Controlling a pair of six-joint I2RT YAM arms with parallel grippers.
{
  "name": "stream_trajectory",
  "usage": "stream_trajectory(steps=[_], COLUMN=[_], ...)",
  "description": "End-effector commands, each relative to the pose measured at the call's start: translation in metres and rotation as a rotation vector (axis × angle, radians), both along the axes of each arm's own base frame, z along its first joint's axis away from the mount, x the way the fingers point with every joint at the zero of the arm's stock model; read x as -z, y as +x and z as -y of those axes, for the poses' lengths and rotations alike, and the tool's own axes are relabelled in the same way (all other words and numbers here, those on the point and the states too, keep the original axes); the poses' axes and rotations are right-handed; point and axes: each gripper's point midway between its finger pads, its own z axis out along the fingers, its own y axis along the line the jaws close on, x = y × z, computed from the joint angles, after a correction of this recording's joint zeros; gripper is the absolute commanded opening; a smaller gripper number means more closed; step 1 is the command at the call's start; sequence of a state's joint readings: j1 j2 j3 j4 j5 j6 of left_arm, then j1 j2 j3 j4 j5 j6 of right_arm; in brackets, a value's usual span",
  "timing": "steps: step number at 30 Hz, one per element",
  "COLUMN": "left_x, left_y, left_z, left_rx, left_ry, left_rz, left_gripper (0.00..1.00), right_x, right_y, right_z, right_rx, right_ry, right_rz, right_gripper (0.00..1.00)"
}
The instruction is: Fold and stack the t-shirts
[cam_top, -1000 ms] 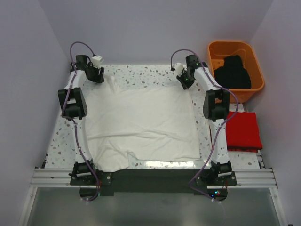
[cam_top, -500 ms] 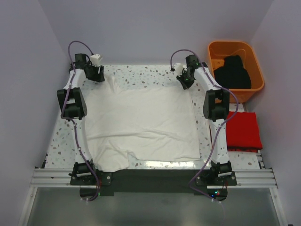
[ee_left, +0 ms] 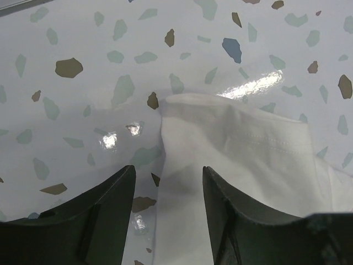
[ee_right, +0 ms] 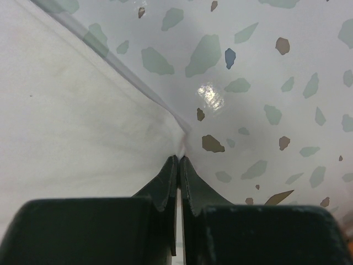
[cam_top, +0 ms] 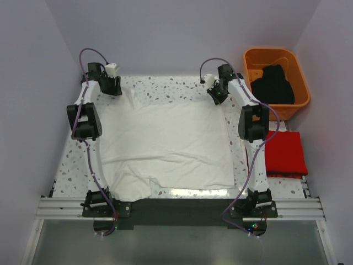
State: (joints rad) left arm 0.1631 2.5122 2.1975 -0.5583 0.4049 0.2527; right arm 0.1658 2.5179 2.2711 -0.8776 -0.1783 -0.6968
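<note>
The white t-shirt (cam_top: pixel 165 143) lies spread flat over the middle of the speckled table. My left gripper (cam_top: pixel 112 86) is at its far left corner, open, its jaws astride the shirt's corner (ee_left: pixel 231 149) without pinching it. My right gripper (cam_top: pixel 215 93) is at the far right corner, shut on the white shirt's edge (ee_right: pixel 83 127), which bunches at the fingertips (ee_right: pixel 172 168). The red t-shirt (cam_top: pixel 285 153) lies folded at the right edge. The black t-shirt (cam_top: pixel 272 84) sits bundled in the orange tub.
The orange plastic tub (cam_top: pixel 251 59) stands at the far right corner. Grey walls close the table on the left, far and right sides. A black strip and metal rail (cam_top: pixel 176 208) run along the near edge by the arm bases.
My left gripper has risen slightly at the shirt's far left corner. The right gripper and the shirts have not visibly moved.
</note>
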Motion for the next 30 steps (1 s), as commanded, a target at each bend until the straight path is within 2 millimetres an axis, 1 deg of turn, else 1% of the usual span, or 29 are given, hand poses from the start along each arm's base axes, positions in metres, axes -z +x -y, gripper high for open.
stream_trajectory(steps=[1,2,4,5,7,8,10,11,12,13,14,15,16,17,18,19,21,22,23,24,25,26,27,28,29,30], left_x=[0.001,0.006,0.007,0.012,0.013,0.017,0.013,0.009,0.003,-0.006,-0.012,-0.026,-0.033,-0.042,-0.055,-0.068,-0.087,-0.100,-0.107,-0.116,-0.120,-0.123,-0.118,-0.129,-0.130,-0.123], left_y=[0.007,0.006,0.007,0.006,0.009,0.009,0.015,0.019,0.025,0.029,0.033,0.040,0.044,0.047,0.054,0.057,0.062,0.063,0.064,0.063,0.062,0.060,0.055,0.051,0.048,0.041], left_z=[0.000,0.001,0.005,0.007,0.008,0.008,0.009,0.009,0.008,0.011,0.010,0.011,0.010,0.008,0.008,0.007,0.003,0.003,0.002,0.001,0.001,0.002,0.005,0.005,0.003,0.005], left_rx=[-0.008,-0.004,0.009,0.012,0.015,0.016,0.018,0.021,0.025,0.038,0.038,0.051,0.054,0.055,0.068,0.072,0.084,0.094,0.102,0.105,0.113,0.129,0.145,0.151,0.160,0.177], left_ry=[-0.008,-0.016,-0.035,-0.044,-0.053,-0.056,-0.065,-0.064,-0.065,-0.076,-0.080,-0.089,-0.094,-0.095,-0.096,-0.092,-0.083,-0.077,-0.064,-0.055,-0.057,-0.053,-0.057,-0.050,-0.041,-0.052], left_rz=[0.009,0.000,0.002,-0.007,-0.001,-0.003,0.026,0.044,0.076,0.104,0.125,0.172,0.196,0.222,0.271,0.304,0.367,0.396,0.415,0.433,0.438,0.444,0.432,0.445,0.449,0.437], left_gripper=[0.56,0.55,0.54,0.53,0.50,0.45,0.38,0.33,0.23,0.18,0.08,0.03,0.00,0.00,0.00,0.00,0.00,0.00,0.00,0.00,0.00,0.00,0.00,0.00,0.00,0.00], right_x=[0.012,0.012,0.012,0.012,0.012,0.011,0.008,0.007,0.006,0.001,-0.004,-0.008,-0.017,-0.022,-0.027,-0.038,-0.047,-0.053,-0.062,-0.065,-0.068,-0.077,-0.078,-0.081,-0.083,-0.090], right_y=[-0.011,-0.012,-0.012,-0.012,-0.012,-0.012,-0.012,-0.011,-0.010,-0.007,-0.003,0.000,0.005,0.008,0.010,0.014,0.017,0.019,0.020,0.021,0.022,0.022,0.021,0.020,0.019,0.017], right_z=[0.005,0.005,0.005,0.005,0.005,0.005,0.005,0.004,0.004,0.004,0.004,0.003,0.002,0.003,0.002,0.000,0.000,0.000,0.000,0.000,0.000,0.000,0.001,0.001,0.003,0.001], right_rx=[-0.010,-0.010,-0.012,-0.013,-0.012,-0.014,-0.014,-0.012,-0.005,0.000,0.005,0.014,0.018,0.024,0.030,0.027,0.033,0.033,0.030,0.031,0.030,0.026,0.024,0.017,0.016,0.002], right_ry=[-0.022,-0.022,-0.022,-0.023,-0.024,-0.024,-0.023,-0.020,-0.016,-0.013,-0.008,-0.001,0.008,0.012,0.021,0.034,0.048,0.056,0.063,0.068,0.070,0.076,0.077,0.077,0.077,0.082], right_rz=[-0.046,-0.048,-0.048,-0.047,-0.047,-0.048,-0.042,-0.039,-0.033,-0.019,0.001,0.016,0.044,0.057,0.071,0.097,0.113,0.129,0.145,0.156,0.162,0.178,0.177,0.182,0.183,0.192], right_gripper=[0.00,0.00,0.00,0.00,0.00,0.00,0.00,0.00,0.00,0.00,0.00,0.00,0.00,0.00,0.00,0.00,0.00,0.00,0.00,0.00,0.00,0.00,0.00,0.00,0.00,0.00])
